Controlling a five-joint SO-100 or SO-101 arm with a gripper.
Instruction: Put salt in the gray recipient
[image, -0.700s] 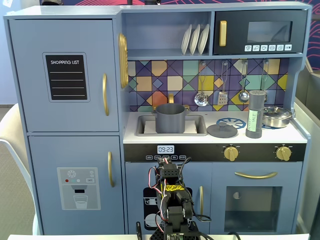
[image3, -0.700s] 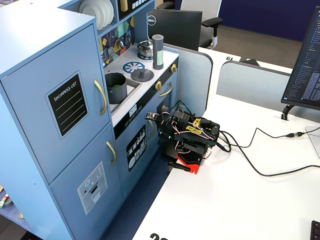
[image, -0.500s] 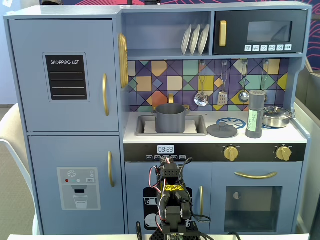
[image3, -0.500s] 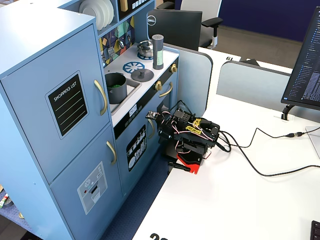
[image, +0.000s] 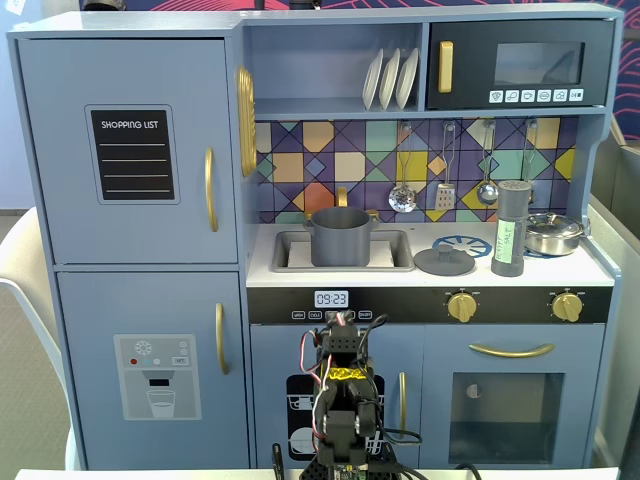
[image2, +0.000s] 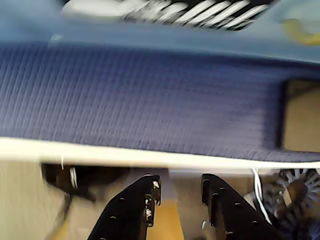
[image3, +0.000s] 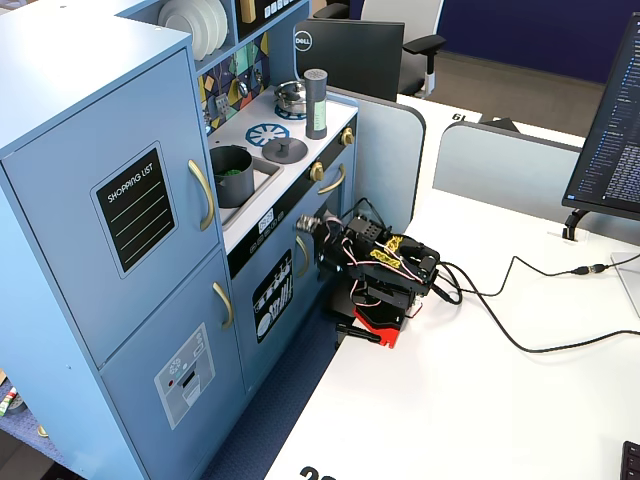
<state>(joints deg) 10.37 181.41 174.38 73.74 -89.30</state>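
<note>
The salt (image: 509, 230) is a tall dark-gray shaker with a pale green label, standing upright on the right of the toy kitchen counter beside the stove ring; it also shows in the side fixed view (image3: 316, 104). The gray recipient (image: 341, 237), a matte dark-gray pot with side handles, sits in the sink (image3: 232, 176). My arm (image: 340, 400) is folded low in front of the kitchen, well below the counter (image3: 375, 270). In the wrist view my gripper (image2: 180, 182) is open, with nothing between its black fingers, above the white table edge and blue carpet.
A flat gray lid (image: 444, 260) lies between the sink and the salt. A shiny steel pot (image: 553, 233) stands right of the salt. Utensils hang on the tiled back wall (image: 445, 190). Cables (image3: 520, 330) run across the white table behind the arm.
The front of the folded arm has lifted a little toward the counter; the wrist view is motion-blurred. The salt and the pot have not moved.
</note>
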